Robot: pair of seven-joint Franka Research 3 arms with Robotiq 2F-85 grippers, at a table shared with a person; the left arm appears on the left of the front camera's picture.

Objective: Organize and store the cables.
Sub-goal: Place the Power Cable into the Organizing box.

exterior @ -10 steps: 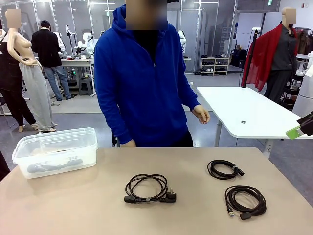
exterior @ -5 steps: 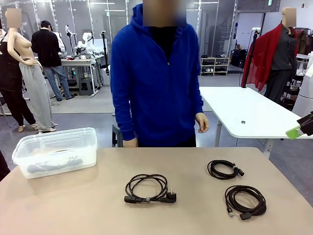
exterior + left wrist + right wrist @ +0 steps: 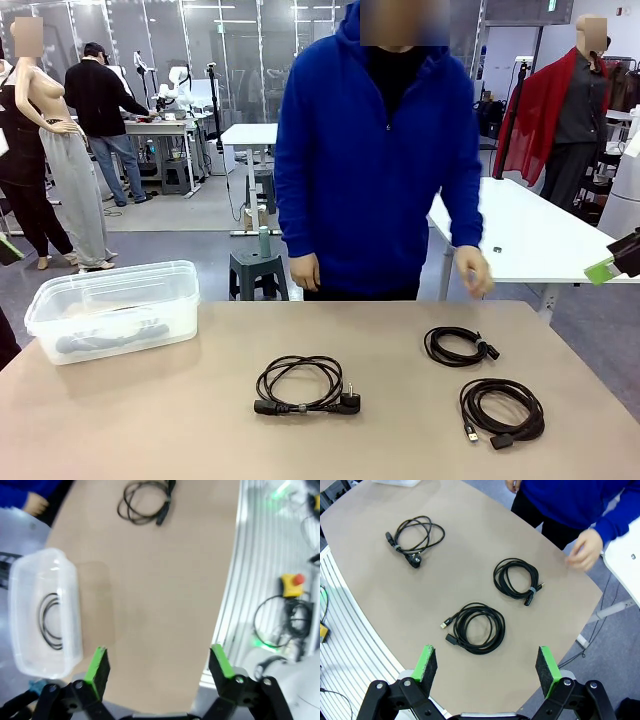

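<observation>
Cables lie as three black coils, loose on a beige table, all to the right of a clear plastic box that sits at the table's far left as seen from the front. Nearest the box is the plug cable, a round loop with a chunky plug at each end, lying to the box's right and closer to the robot's side. Well apart from the box, farther right, rests the small coil, tightly wound. Just in front of it, farthest from the box, is the larger coil. None of the three coils touches another.

Inside the box a fourth coiled cord lies flat on the bottom.

A person in a blue hooded top stands at the far edge, to the right of the box, with one hand hanging just above the table's edge, beyond the small coil.

The left gripper hangs high over the table beside the box — its green-padded fingers are spread wide and hold nothing. The right gripper looks down on the three loose coils, well away from the box, its fingers also spread wide and empty.
</observation>
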